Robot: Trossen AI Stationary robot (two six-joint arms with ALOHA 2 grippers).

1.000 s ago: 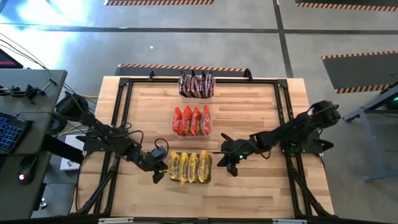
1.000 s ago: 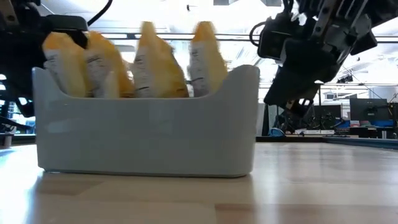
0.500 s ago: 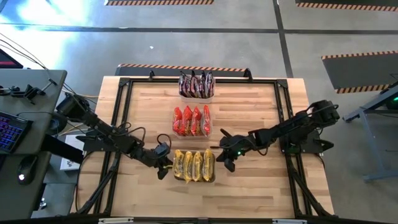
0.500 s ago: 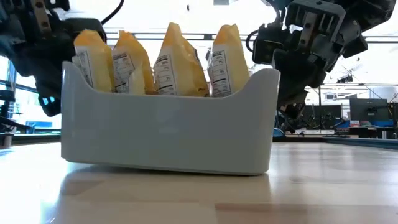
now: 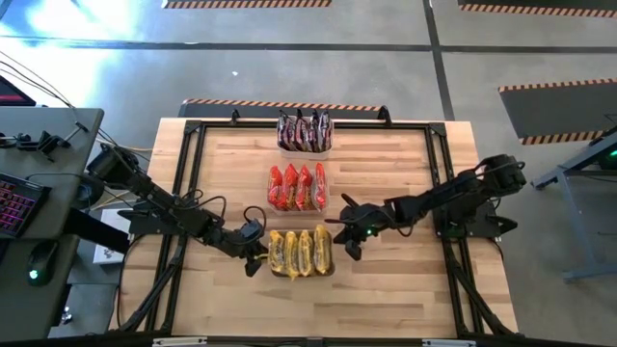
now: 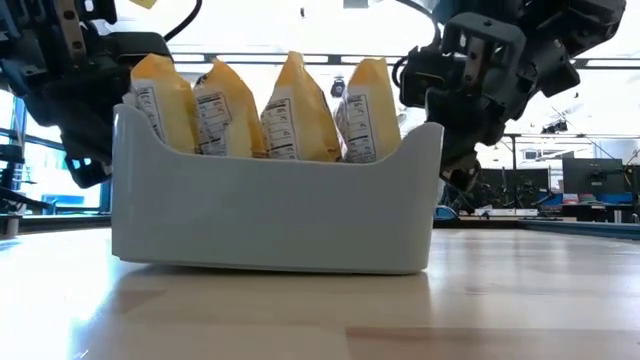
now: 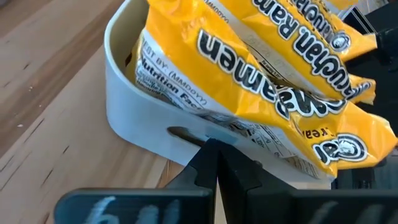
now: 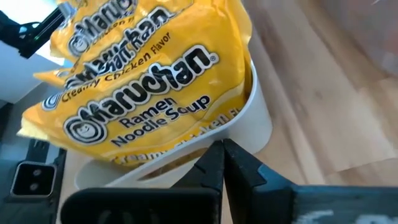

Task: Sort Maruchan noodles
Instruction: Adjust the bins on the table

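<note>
Sorting looks complete: maroon crinkly plastic ramen packets (image 5: 305, 131), red packets (image 5: 297, 187), yellow packets (image 5: 300, 253) each upright in own rectangular tub along wooden table (image 5: 386, 164). Left gripper (image 5: 253, 262), right gripper (image 5: 349, 245): fingers together, pressed against yellow tub (image 6: 270, 215) ends. Remaining: tub alignment, probably.

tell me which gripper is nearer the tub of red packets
Right. The right gripper sits beside the right end of the yellow tub; the left gripper is a little farther from the red packets tub, beside the yellow tub's left end.

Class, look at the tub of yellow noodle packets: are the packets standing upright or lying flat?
Upright. In the low view four yellow packets stand on edge, side by side, tops above the tub rim.
</note>
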